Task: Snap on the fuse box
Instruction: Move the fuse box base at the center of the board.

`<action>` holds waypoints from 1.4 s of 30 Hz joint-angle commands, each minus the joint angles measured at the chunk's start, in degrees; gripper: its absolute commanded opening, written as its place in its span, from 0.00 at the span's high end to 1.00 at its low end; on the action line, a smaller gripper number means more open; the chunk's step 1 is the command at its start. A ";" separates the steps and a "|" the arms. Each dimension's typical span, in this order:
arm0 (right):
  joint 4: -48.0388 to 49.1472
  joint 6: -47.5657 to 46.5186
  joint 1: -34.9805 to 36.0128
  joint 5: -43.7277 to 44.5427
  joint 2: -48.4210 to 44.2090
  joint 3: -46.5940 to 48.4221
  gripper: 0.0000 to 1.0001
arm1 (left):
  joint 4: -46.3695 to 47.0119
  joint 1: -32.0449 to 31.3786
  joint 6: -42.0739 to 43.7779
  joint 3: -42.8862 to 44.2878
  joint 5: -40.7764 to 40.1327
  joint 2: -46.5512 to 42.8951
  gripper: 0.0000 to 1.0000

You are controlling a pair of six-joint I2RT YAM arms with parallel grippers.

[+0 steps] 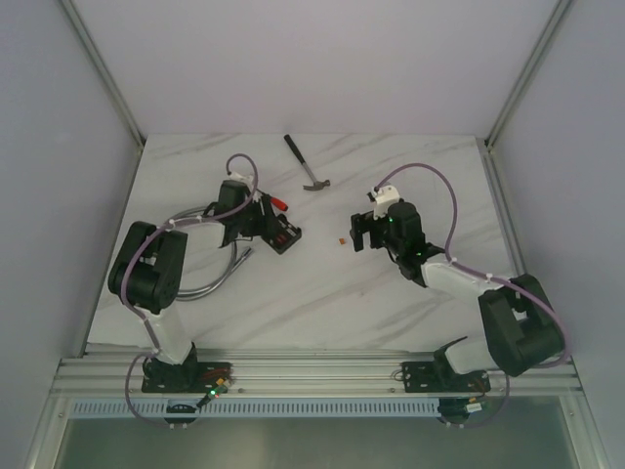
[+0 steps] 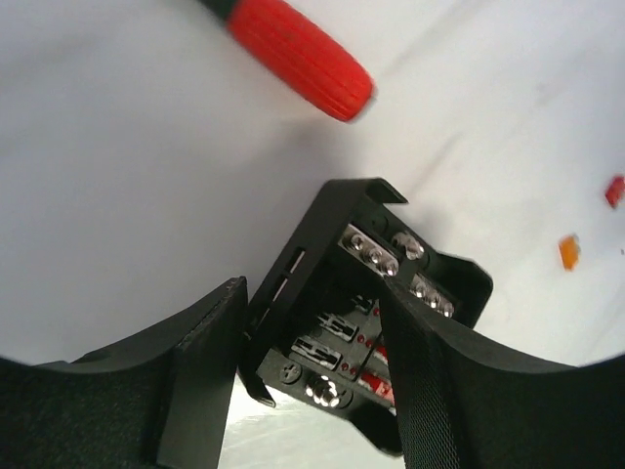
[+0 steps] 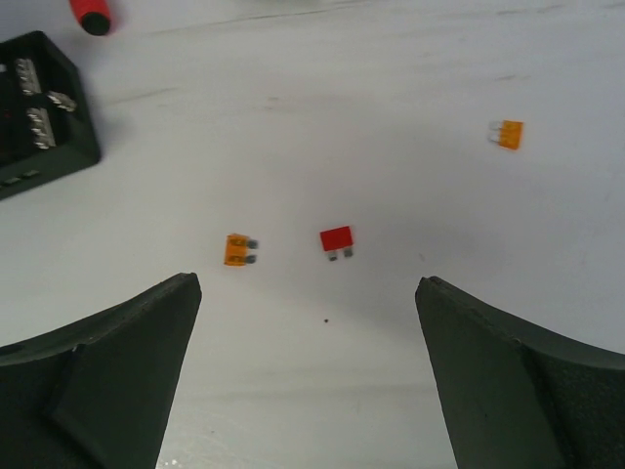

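The fuse box [image 1: 284, 234] is a small black box lying left of the table's centre. In the left wrist view the fuse box [image 2: 391, 264] shows metal studs and red fuses on its face, with a slotted black wall raised along its left side. My left gripper [image 2: 312, 293] is part open around it: one finger [image 2: 195, 371] sits against the slotted wall and the other [image 2: 439, 391] lies across the box's face. My right gripper [image 3: 308, 288] is open and empty above the bare table, right of the box [image 3: 39, 107]; it also shows in the top view [image 1: 361, 237].
Loose fuses lie ahead of the right gripper: an orange one [image 3: 237, 249], a red one [image 3: 336, 239] and a second orange one [image 3: 506, 134]. A red-handled screwdriver [image 2: 298, 54] lies just beyond the box. A hammer [image 1: 308, 166] lies further back. A metal hose [image 1: 225, 276] curves near the left arm.
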 commanded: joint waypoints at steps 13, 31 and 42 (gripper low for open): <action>-5.25 1.02 6.06 -5.04 2.92 5.18 0.00 | -3.83 -12.81 1.90 -9.65 4.42 -7.06 0.35; -6.12 1.50 6.83 -1.37 3.25 5.78 0.00 | -6.87 -14.39 -3.50 -8.99 -11.81 -14.78 0.27; -6.48 2.11 6.84 0.78 1.69 4.76 0.00 | -10.16 -13.83 -0.30 1.75 -15.93 -5.53 0.43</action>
